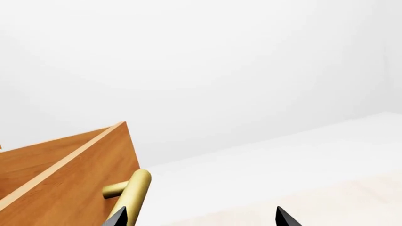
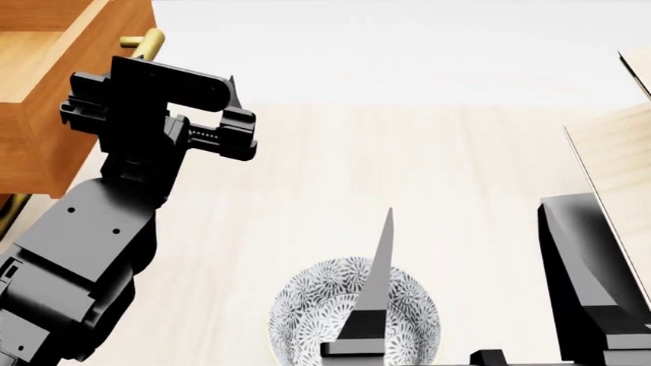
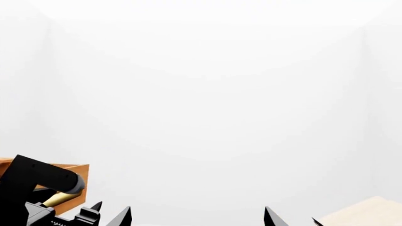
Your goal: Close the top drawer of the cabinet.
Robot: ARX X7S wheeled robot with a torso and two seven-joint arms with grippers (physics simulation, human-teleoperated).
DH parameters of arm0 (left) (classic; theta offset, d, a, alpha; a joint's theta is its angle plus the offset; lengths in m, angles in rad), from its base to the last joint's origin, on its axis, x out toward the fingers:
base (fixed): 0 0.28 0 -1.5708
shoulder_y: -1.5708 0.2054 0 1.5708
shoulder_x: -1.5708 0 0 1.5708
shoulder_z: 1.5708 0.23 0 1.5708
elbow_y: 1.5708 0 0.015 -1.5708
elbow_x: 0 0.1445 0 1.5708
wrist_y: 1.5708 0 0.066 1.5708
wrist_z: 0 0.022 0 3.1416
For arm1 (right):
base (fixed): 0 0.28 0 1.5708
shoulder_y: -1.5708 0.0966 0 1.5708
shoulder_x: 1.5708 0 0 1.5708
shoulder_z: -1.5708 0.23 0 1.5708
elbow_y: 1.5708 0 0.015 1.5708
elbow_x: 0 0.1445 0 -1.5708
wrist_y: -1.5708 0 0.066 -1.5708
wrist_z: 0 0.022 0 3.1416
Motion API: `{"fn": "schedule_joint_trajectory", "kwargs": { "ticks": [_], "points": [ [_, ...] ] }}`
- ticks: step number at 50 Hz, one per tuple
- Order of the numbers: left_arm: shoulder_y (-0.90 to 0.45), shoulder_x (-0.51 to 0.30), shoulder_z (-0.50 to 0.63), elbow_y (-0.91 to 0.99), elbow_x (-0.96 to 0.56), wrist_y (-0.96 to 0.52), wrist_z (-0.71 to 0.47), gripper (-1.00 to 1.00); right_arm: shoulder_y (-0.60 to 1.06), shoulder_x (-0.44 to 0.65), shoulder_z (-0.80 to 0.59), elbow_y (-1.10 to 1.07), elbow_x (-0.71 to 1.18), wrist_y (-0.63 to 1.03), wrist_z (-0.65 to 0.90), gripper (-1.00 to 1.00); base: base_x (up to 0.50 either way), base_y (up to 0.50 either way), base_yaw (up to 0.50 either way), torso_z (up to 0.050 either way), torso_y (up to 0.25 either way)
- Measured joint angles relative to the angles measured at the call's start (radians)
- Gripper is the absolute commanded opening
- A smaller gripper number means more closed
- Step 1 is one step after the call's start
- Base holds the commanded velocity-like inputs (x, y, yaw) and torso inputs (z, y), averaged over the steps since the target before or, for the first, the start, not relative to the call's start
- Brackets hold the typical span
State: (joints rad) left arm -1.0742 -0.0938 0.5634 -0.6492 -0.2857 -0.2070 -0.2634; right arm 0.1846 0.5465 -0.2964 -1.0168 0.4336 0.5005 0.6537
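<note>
The top drawer stands pulled out at the head view's top left, reddish-brown with a lighter wood inside. Its brass bar handle sticks out from the front. My left gripper is raised right in front of that handle. In the left wrist view the drawer front and handle lie beside one fingertip. The left gripper is open and holds nothing. My right gripper is open and empty, low at the centre-right. It also shows in the right wrist view. The rest of the cabinet is out of view.
A patterned bowl sits on the pale floor in front of me, partly behind a right finger. A pale wood slanted shelf stands at the right. A bit of a lower brass handle shows at the left edge.
</note>
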Motion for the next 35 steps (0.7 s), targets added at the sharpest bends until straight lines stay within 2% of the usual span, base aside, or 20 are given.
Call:
{"fn": "schedule_joint_trajectory", "kwargs": {
  "ticks": [35],
  "points": [
    [0.029,-0.129,-0.034,0.079,-0.041,-0.046,-0.041,1.0,0.018,0.025,-0.044,0.013,0.008,-0.015,0.025,1.0,0.0,0.0,0.0,0.0,0.0]
  ]
}}
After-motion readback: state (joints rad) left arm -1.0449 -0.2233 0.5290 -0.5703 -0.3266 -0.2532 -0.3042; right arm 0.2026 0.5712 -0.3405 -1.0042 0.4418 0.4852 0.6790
